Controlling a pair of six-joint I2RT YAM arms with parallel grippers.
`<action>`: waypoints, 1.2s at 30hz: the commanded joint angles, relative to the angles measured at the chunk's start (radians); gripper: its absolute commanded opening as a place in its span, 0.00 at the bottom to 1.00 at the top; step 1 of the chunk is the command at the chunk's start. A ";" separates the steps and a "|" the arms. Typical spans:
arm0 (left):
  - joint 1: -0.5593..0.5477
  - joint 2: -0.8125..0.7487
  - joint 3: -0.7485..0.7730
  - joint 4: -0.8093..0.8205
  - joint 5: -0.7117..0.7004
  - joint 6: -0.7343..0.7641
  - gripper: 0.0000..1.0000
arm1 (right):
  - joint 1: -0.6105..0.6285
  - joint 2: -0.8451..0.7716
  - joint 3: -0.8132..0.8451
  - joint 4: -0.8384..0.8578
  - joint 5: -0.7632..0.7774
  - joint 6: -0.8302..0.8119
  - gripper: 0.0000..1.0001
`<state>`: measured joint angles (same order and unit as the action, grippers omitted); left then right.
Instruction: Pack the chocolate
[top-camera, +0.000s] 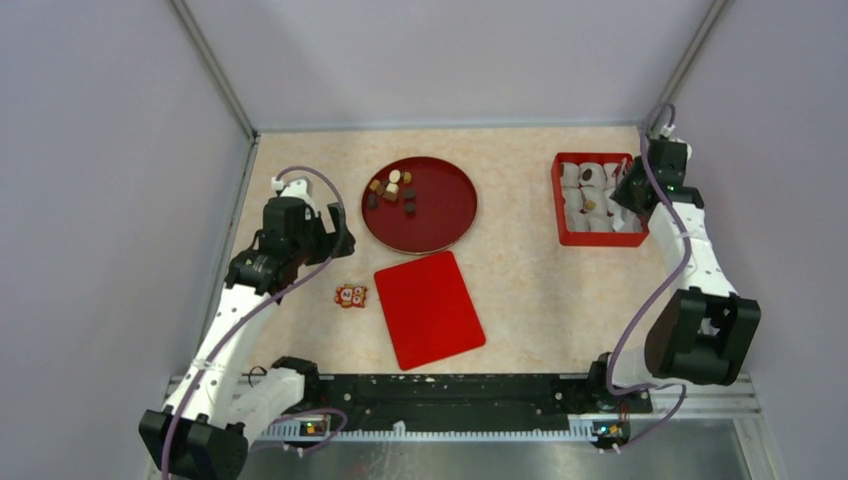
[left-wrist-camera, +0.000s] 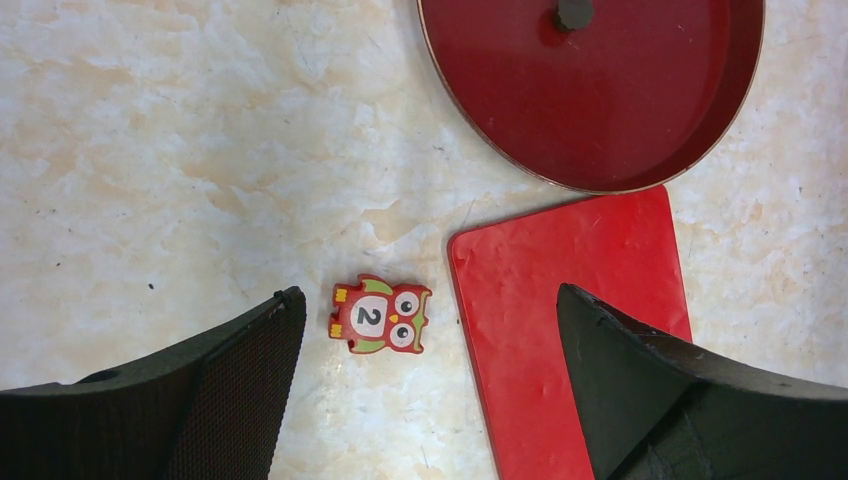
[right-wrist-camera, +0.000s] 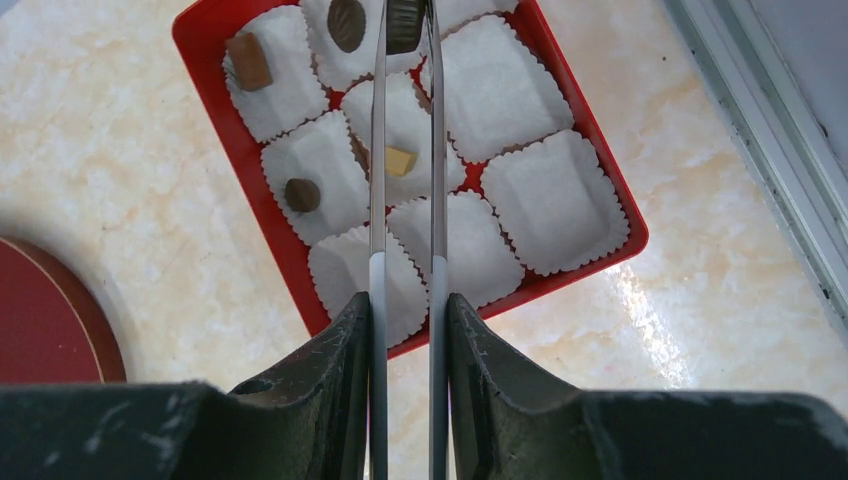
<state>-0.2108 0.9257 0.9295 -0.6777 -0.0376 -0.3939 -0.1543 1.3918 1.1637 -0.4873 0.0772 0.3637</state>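
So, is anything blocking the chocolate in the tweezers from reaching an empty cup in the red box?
Nothing visible. The chocolate sits pinched at the tips of the tweezers, held by the right gripper, over the red box, whose empty paper cups lie uncovered.

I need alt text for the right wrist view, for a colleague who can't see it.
The right gripper clamps metal tweezers that pinch a dark chocolate above a red box lined with white paper cups. Four cups already hold chocolate pieces; several others look empty.
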 joint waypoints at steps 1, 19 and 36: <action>0.005 0.011 0.019 0.049 0.018 0.004 0.99 | -0.013 0.027 0.043 0.076 -0.027 0.021 0.00; 0.005 0.007 0.034 0.031 0.002 0.004 0.99 | -0.037 0.233 0.151 0.147 0.074 0.032 0.03; 0.005 0.008 0.049 0.023 0.017 -0.010 0.99 | -0.039 0.293 0.199 0.144 0.059 0.021 0.27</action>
<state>-0.2108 0.9398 0.9356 -0.6743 -0.0319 -0.3943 -0.1802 1.7252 1.3251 -0.3912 0.1364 0.3862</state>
